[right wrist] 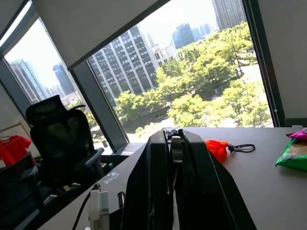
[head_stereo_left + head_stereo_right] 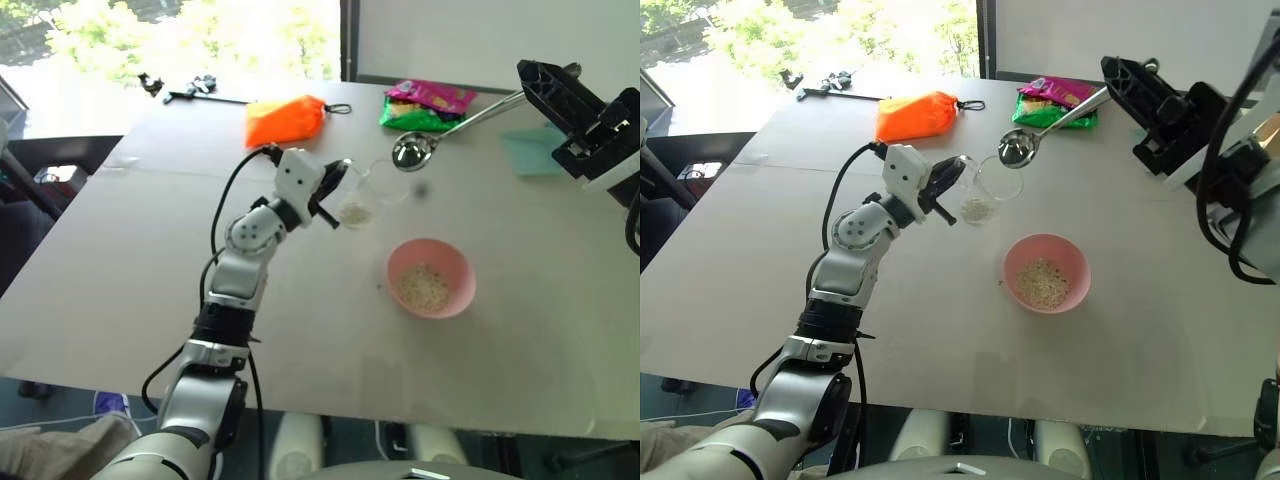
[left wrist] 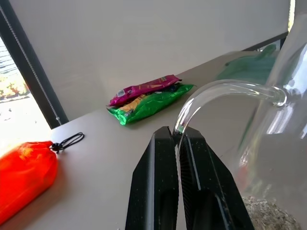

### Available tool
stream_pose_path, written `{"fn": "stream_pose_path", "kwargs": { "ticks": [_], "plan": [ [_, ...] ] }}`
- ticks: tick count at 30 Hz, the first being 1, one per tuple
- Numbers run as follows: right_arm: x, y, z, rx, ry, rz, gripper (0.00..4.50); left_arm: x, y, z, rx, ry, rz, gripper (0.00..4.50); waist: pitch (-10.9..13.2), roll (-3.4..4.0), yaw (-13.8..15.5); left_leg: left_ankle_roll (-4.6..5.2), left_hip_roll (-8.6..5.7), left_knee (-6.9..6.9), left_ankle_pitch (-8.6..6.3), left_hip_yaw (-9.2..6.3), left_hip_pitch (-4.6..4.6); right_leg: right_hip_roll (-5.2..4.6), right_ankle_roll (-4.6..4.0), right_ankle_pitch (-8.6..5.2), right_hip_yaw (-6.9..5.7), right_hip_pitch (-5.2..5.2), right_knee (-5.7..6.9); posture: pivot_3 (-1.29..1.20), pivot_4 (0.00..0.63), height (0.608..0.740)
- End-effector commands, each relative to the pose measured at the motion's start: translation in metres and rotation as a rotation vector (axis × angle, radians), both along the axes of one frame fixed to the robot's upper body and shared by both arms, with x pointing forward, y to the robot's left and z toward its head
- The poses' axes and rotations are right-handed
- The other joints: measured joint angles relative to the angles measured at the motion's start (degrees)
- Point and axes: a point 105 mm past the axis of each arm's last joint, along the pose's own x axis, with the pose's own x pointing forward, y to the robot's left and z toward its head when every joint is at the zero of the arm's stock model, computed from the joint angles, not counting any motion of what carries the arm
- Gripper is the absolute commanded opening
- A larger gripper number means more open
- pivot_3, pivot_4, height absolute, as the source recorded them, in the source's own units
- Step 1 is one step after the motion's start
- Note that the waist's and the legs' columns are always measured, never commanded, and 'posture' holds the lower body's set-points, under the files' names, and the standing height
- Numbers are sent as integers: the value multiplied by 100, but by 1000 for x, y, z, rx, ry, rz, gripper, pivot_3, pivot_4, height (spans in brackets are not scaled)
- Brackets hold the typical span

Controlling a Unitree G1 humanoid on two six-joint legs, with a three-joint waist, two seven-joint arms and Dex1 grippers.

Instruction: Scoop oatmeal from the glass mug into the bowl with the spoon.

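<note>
Glass mug handle pinched in left end effector

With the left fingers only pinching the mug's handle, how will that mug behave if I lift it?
The glass mug is probably slick and fragile. Held only by its thin handle in the left gripper, it may swing or tilt. The little oatmeal inside suggests it's light.

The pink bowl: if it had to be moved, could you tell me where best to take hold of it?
Grip the bowl at its rim, coming from above with one finger inside and one outside. It is shallow, smooth and handleless, and it sits upright and open with oatmeal only at the bottom. Its near edge has bare table around it.
</note>
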Motion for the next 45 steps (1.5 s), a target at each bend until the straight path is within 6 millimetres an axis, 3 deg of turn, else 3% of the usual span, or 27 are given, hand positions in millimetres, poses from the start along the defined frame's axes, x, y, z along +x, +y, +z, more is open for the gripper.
{"fn": "stream_pose_path", "kwargs": {
  "ticks": [1, 7, 10, 15, 18, 20, 23, 26, 31, 34, 37, 45],
  "plan": [
    [2, 12, 1, -31, -18, 35, 0, -8, 2, 25, -71, -69, 18, 62, 0, 0, -10, 0, 0, 0, 0, 0, -2, 0, 0, 0, 3, -1, -1, 0, 150, 740],
    [15, 31, -13, -80, -1, 73, 0, -13, 6, 31, -153, -50, 58, 62, 0, 1, -14, 1, 0, 0, -1, -3, -2, 0, 0, 0, 3, -1, 1, 0, 150, 740],
    [21, 53, -22, -158, -31, 115, 0, -16, 5, 28, -168, -34, 61, 62, -2, 4, -32, 1, 0, 0, -1, -2, 0, 1, 0, 0, 4, -2, 2, 0, 150, 740],
    [30, 80, -35, -210, -56, 168, 1466, -18, 6, 20, -208, 8, 79, 0, -3, 5, -27, 2, 1, -4, -1, 2, 5, 3, 0, 0, 8, -2, 4, 0, 150, 740],
    [29, 75, -35, -315, -138, 125, 2824, -14, 18, 11, -258, 59, 125, 0, -2, 6, 5, 2, 0, -3, -1, -1, -5, 2, 0, 0, 2, -5, 0, 0, 150, 740],
    [19, 62, -29, -312, -219, 125, 3792, -7, 34, 1, -305, 103, 190, 0, -2, 5, 10, 2, -1, 2, -1, -8, -23, -2, 1, 0, -2, -13, -3, 0, 150, 740],
    [3, 43, -35, -375, -287, 133, 3792, -3, 53, -8, -388, 138, 222, 0, -2, 5, 11, 3, -4, 4, -2, -23, -36, -1, 1, 0, -6, -16, -10, 0, 150, 740],
    [-17, 18, -59, -494, -307, 122, 3792, 4, 76, -19, -390, 168, 260, 0, -3, 4, 9, 4, -5, 0, -2, -32, -36, 2, 1, -1, -10, -14, -11, 0, 150, 740],
    [-52, -6, -104, -742, -300, 158, 3792, 14, 94, -32, -376, 185, 274, 0, -5, 4, 15, 6, -12, 1, -3, -37, -32, 3, 2, -1, -9, -8, -12, 0, 150, 740],
    [-69, -7, -104, -719, -335, 180, 3792, 21, 92, -40, -347, 198, 258, 0, -5, 4, -19, 15, -11, 2, -9, -35, -14, 8, 2, -1, -4, 3, -7, 0, 150, 740],
    [-76, -10, -105, -747, -354, 171, 3792, 26, 95, -39, -360, 192, 265, 0, -4, 3, -25, 29, -6, 0, -18, -27, 58, 17, 2, -3, 5, 68, -8, 0, 150, 740],
    [-81, -13, -115, -759, -338, 119, 3792, 29, 100, -49, -364, 203, 279, 0, -5, 3, -16, 29, -5, -1, -18, -33, 74, 19, 0, -3, 4, 90, -9, 0, 150, 740]
  ]
}}
